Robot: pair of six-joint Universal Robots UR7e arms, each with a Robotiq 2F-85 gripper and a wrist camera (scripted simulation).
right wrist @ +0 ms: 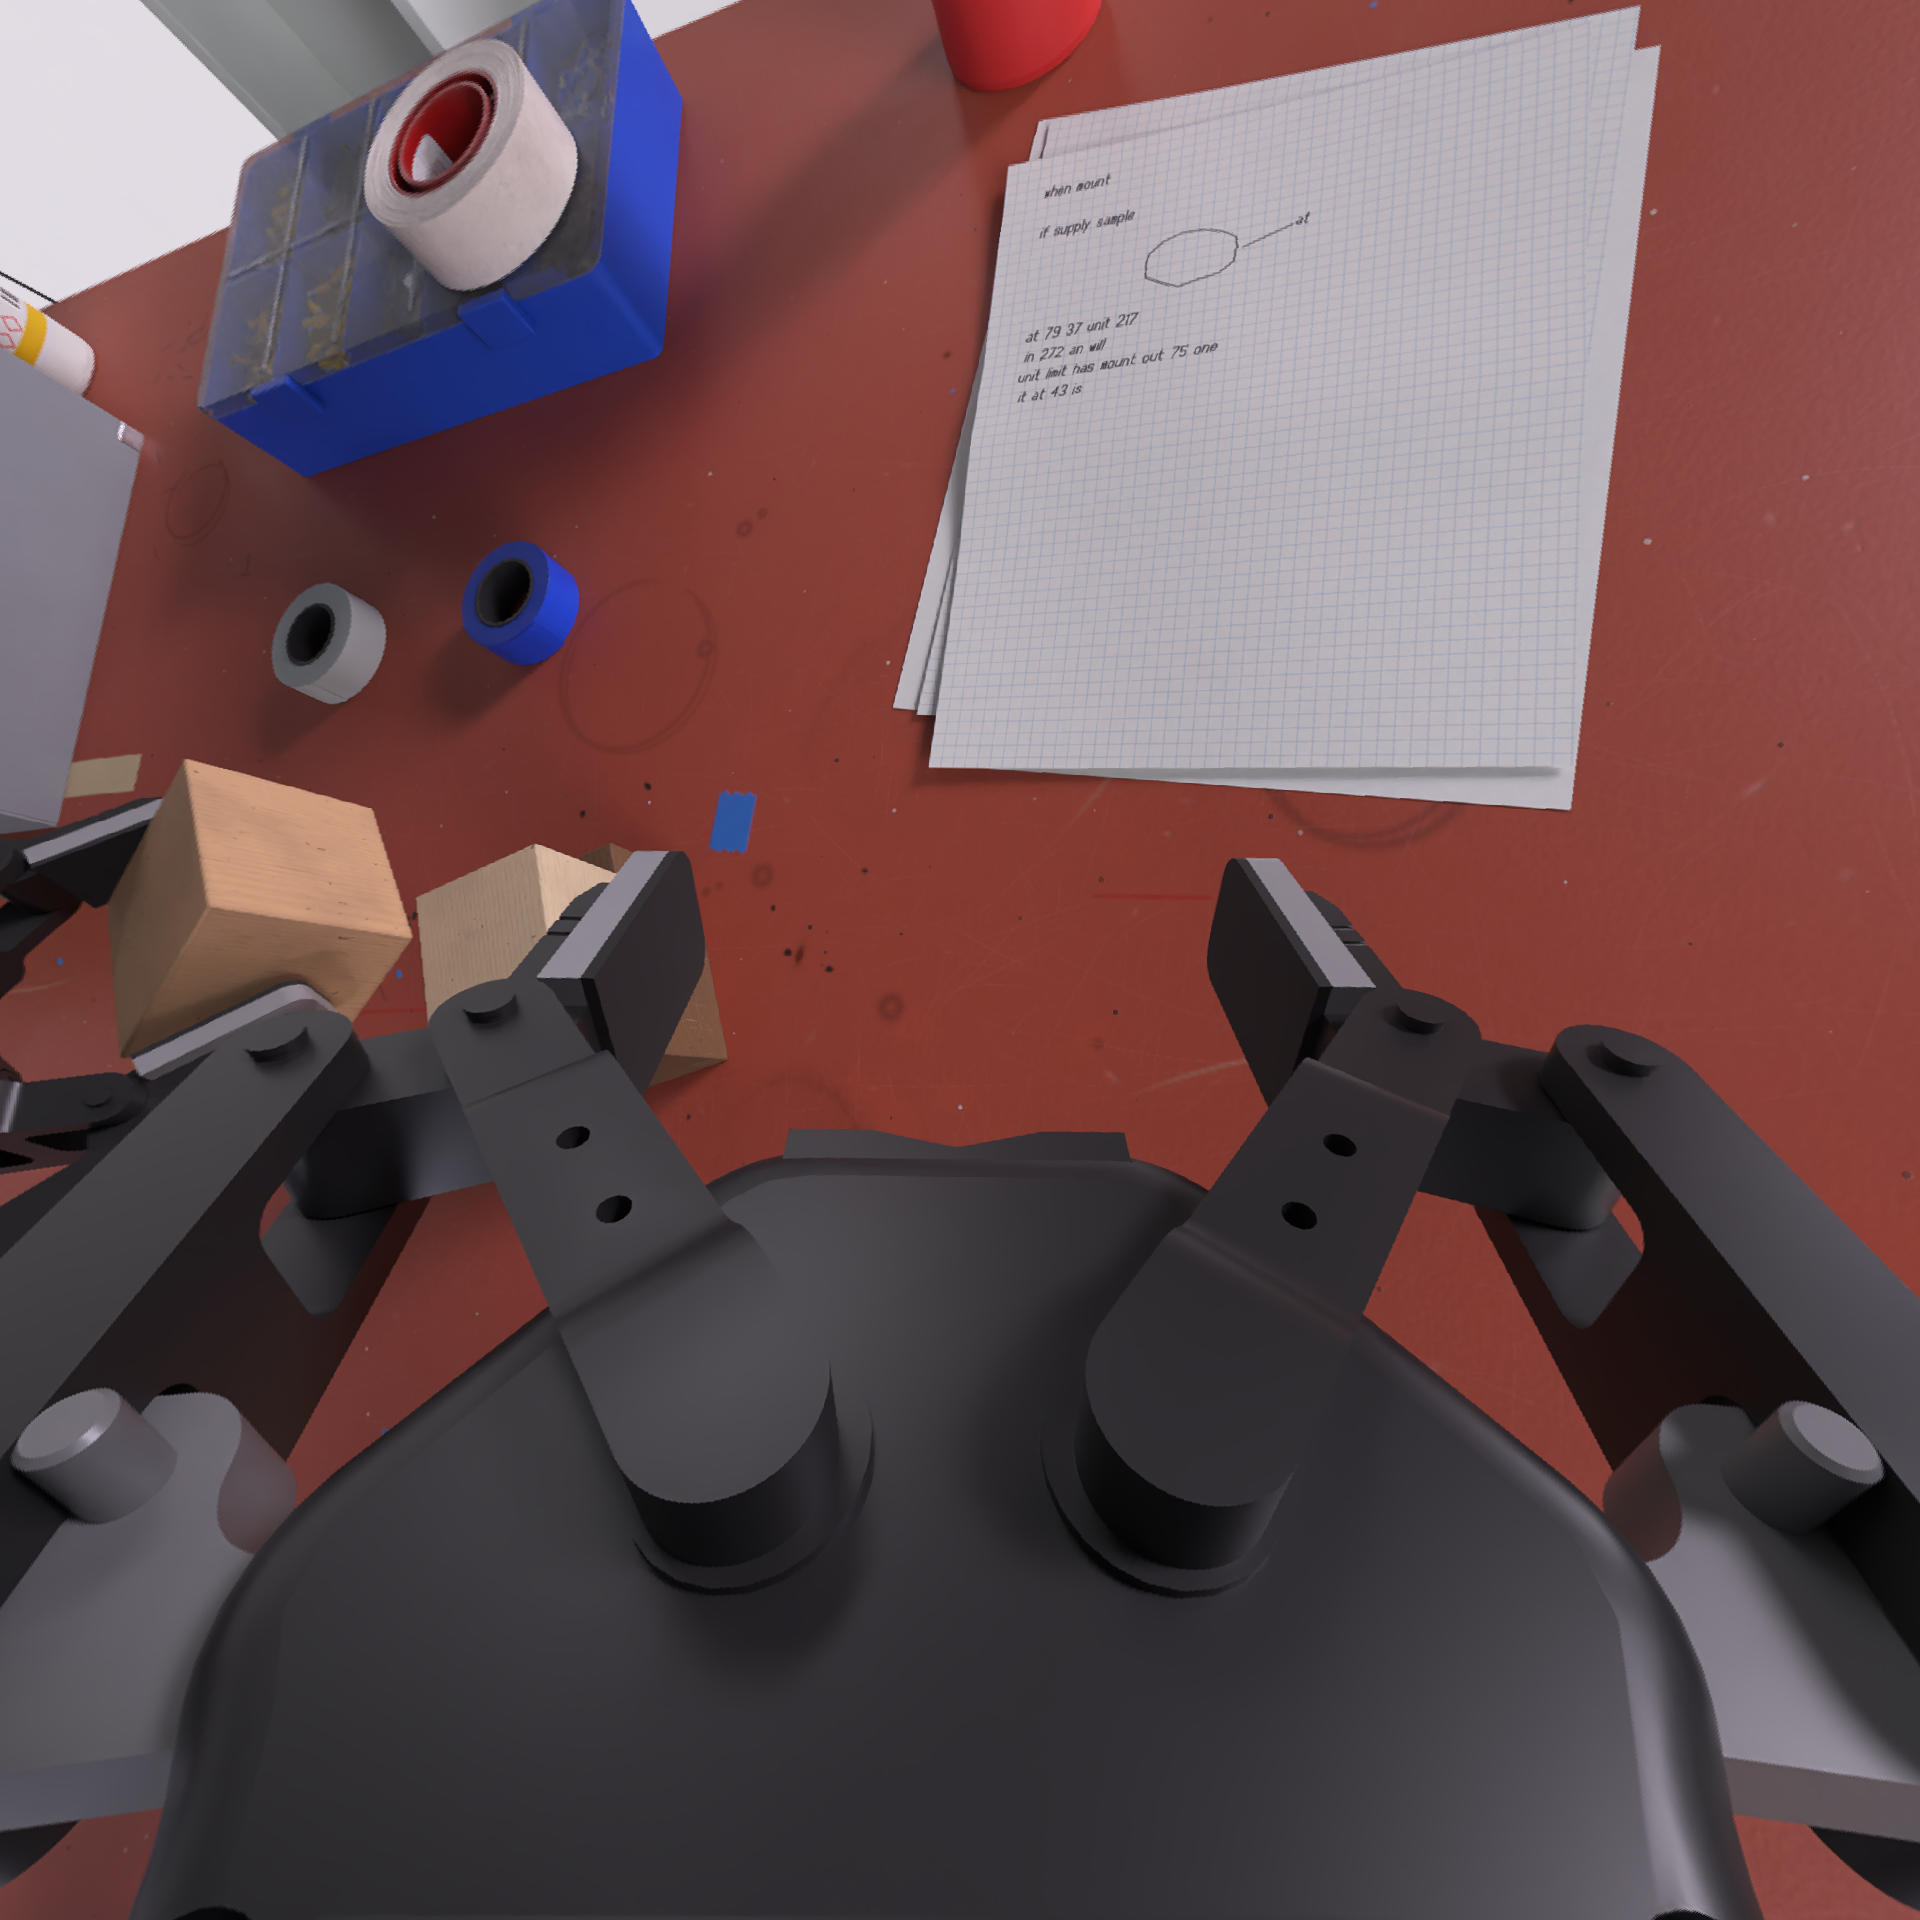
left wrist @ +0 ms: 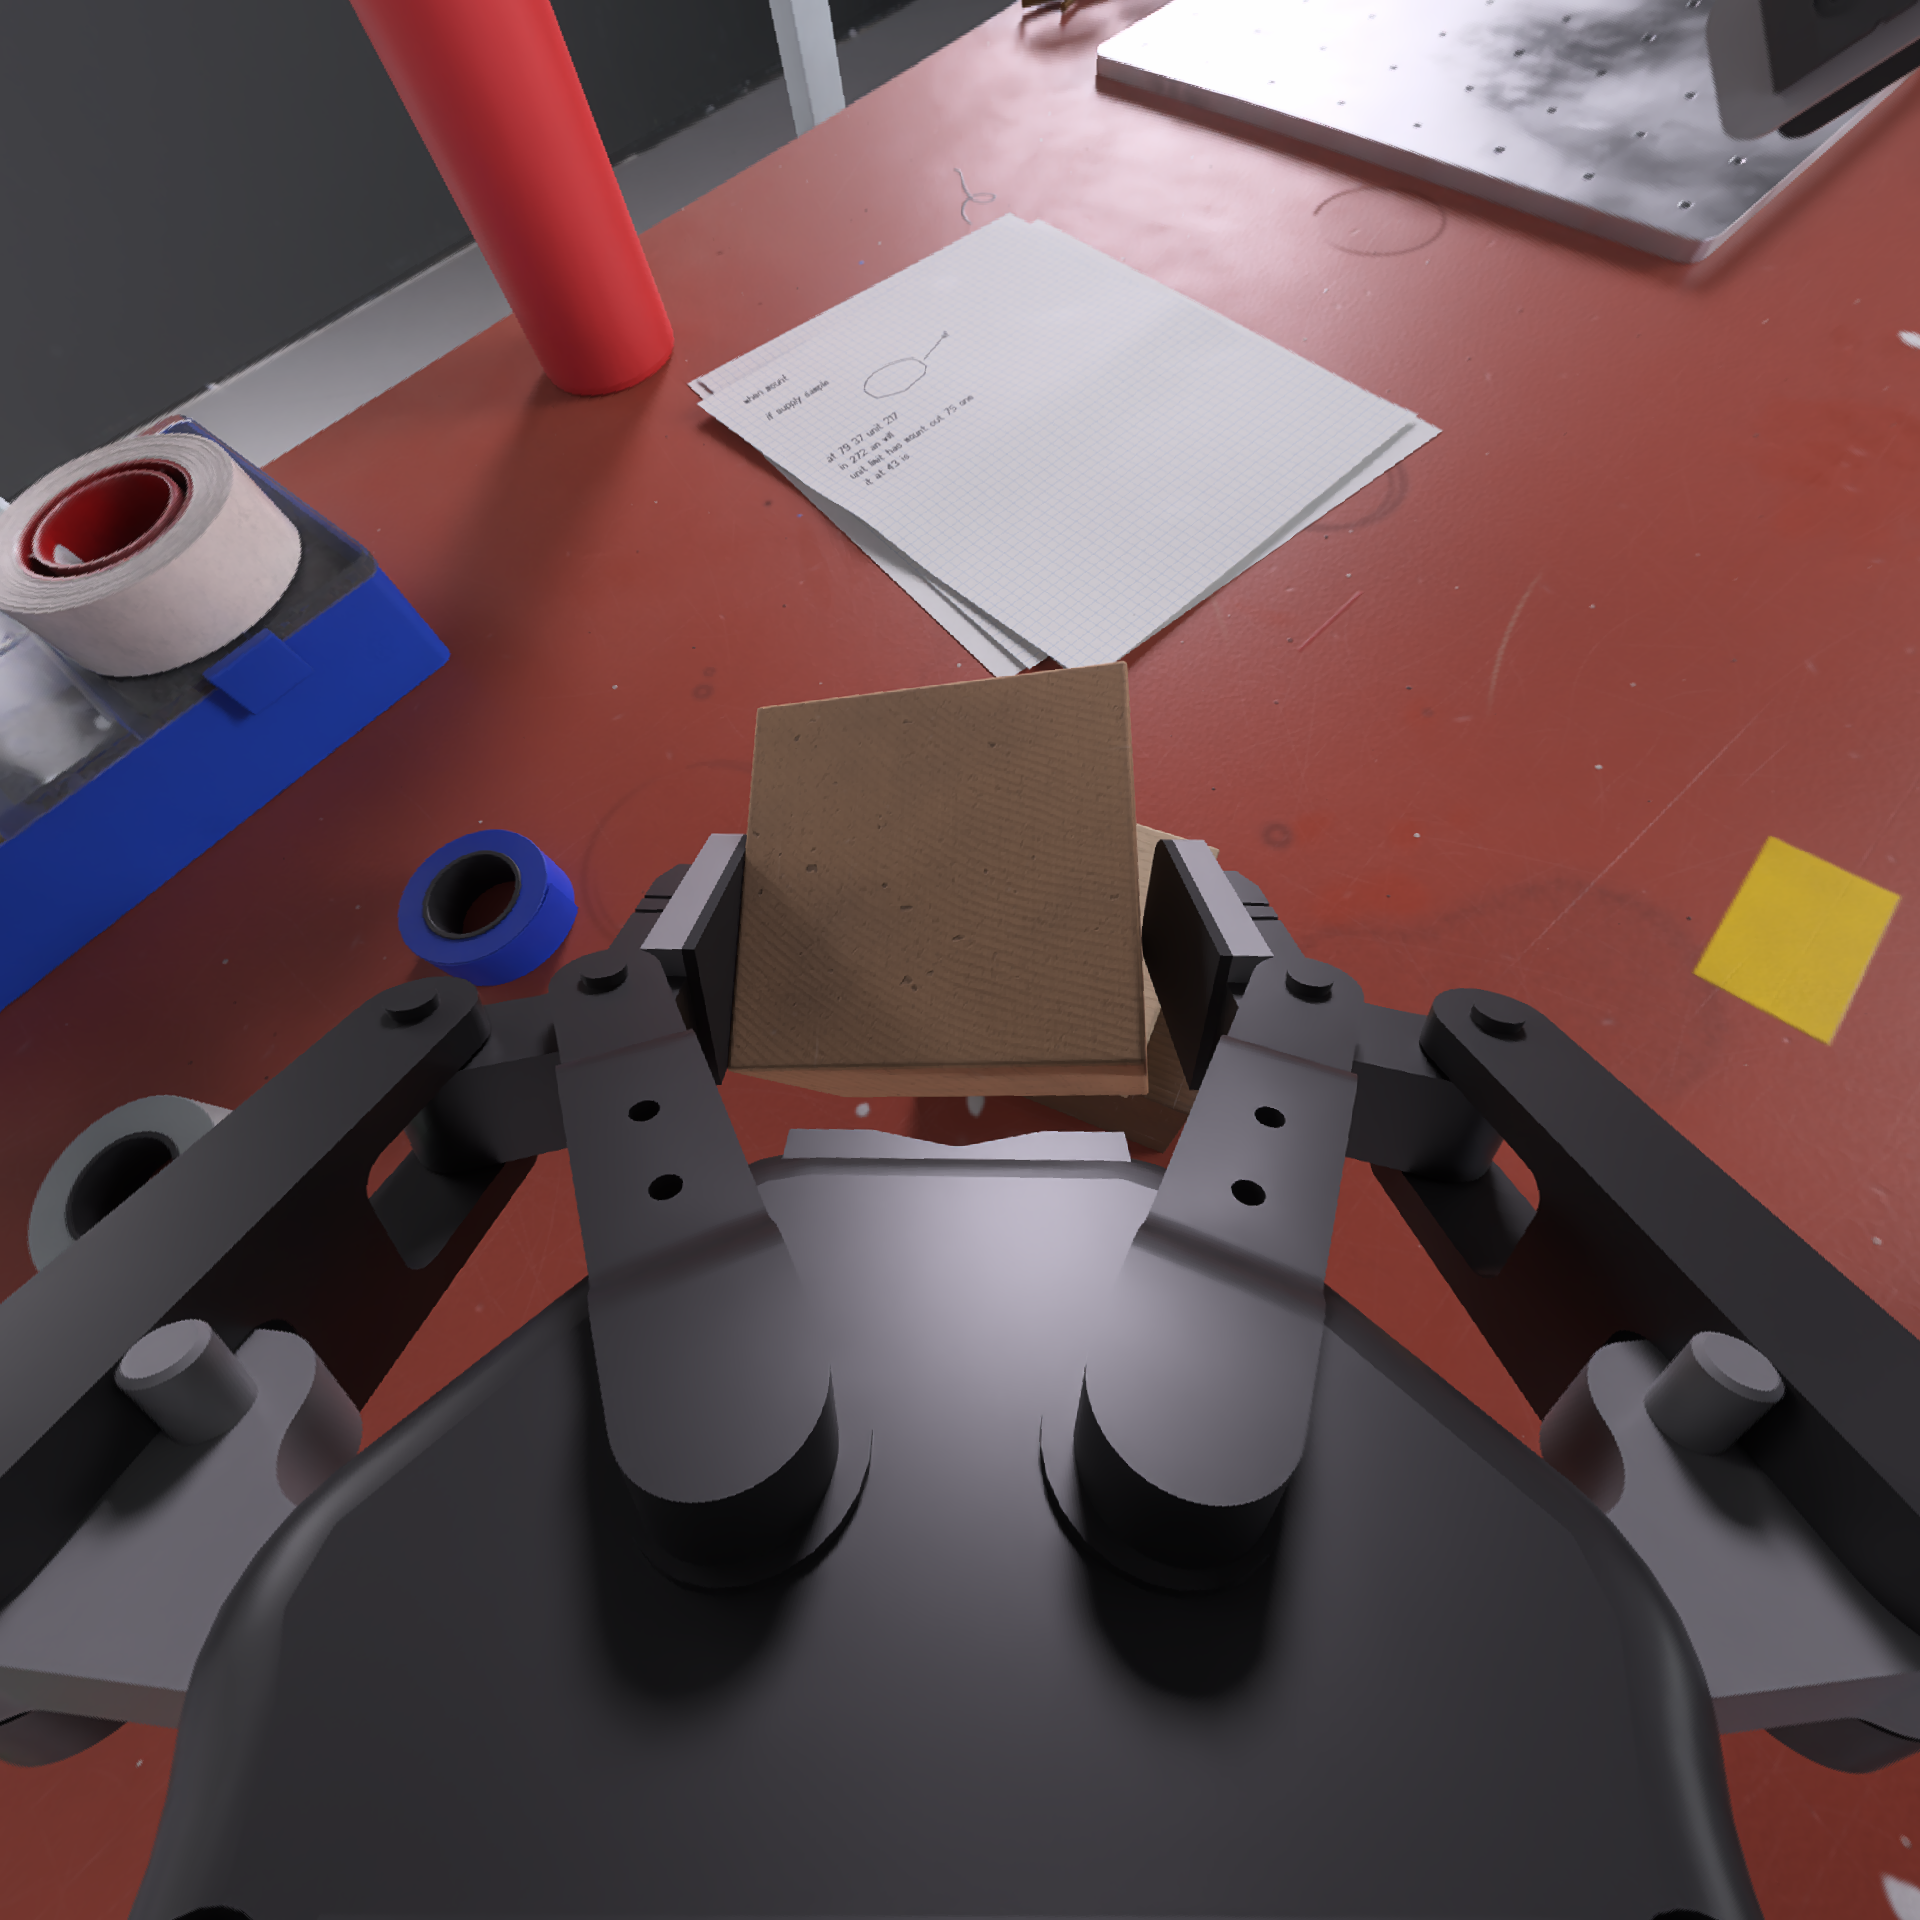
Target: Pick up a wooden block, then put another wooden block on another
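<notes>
My left gripper [left wrist: 945, 894] is shut on a wooden block [left wrist: 935, 873], with one pad on each side face, and holds it tilted over the red table [left wrist: 1455, 727]. A second wooden block [left wrist: 1169, 1101] lies on the table below it to the right, mostly hidden. In the right wrist view the held block [right wrist: 249, 894] is at the left between the left gripper's fingers, and the second block [right wrist: 488, 925] lies just right of it, partly behind my right gripper's left finger. My right gripper [right wrist: 956, 935] is open and empty above bare table.
Gridded paper sheets [left wrist: 1060, 436] [right wrist: 1288, 468] lie ahead. A red cylinder [left wrist: 551, 208] stands at the back left. A blue parts box [right wrist: 447, 260] carries a white tape roll [right wrist: 468, 166]. Blue [right wrist: 520, 603] and grey [right wrist: 327, 642] tape rolls lie nearby. A metal plate [left wrist: 1507, 114] sits far right.
</notes>
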